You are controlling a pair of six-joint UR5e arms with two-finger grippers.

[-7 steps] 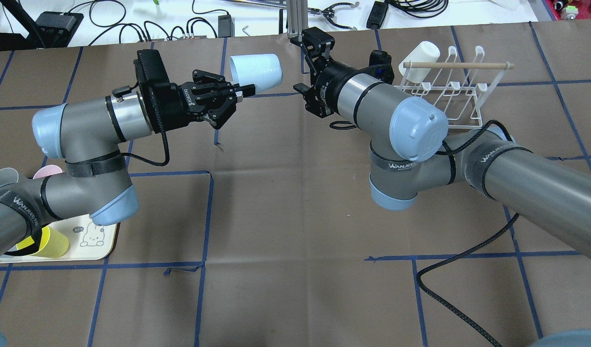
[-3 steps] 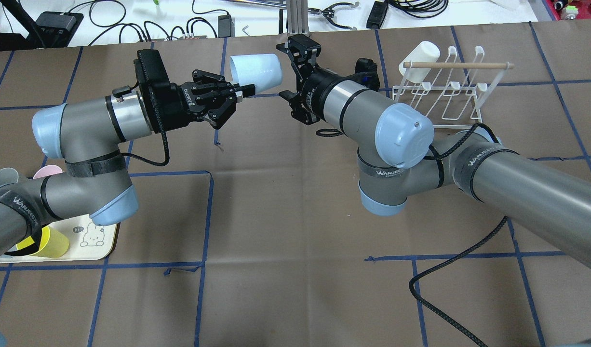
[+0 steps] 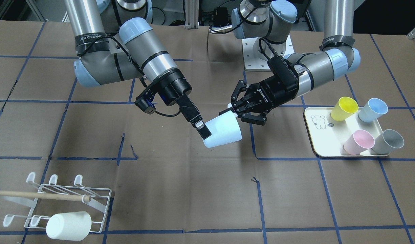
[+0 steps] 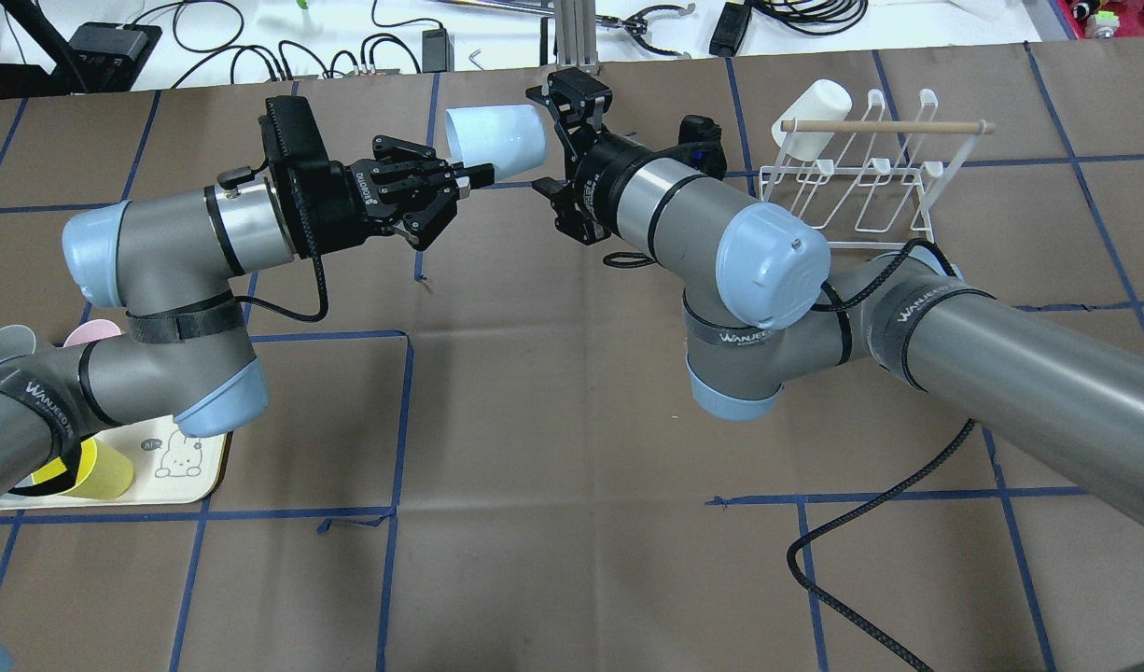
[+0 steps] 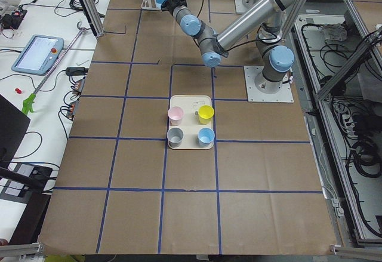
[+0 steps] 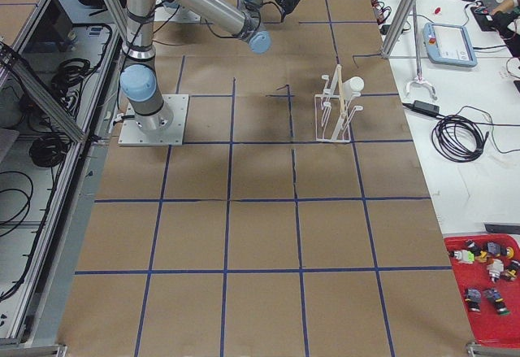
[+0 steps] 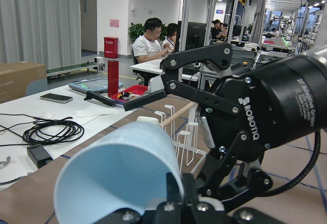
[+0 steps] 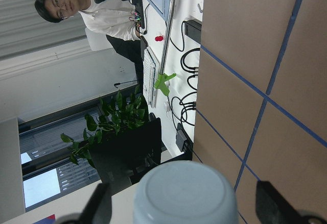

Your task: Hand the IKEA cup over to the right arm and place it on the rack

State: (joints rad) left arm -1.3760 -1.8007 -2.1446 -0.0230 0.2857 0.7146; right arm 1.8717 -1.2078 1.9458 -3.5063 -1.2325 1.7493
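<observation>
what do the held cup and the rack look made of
Cup: probably plastic; pale blue, matt, smooth, thin-walled, with only soft highlights.
Rack: likely white-coated metal wire, going by its thin bent rods with rounded tips. Its dowel looks like bare light wood.

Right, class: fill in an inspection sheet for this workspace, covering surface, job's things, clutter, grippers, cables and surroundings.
Surface: brown paper-covered table with blue tape grid.
Job's things: pale blue plastic cup held on its side above the table; white wire rack with wooden dowel, one white cup on it.
Clutter: cream rectangular tray holding yellow cup, sky-blue cup, pink cup, grey cup.
Grippers: left gripper shut on the held cup's rim; right gripper open, fingers either side of its base.
Cables: black braided cable hanging in a loop from the right arm.
Surroundings: people seated at desks; white bench with black cables.
</observation>
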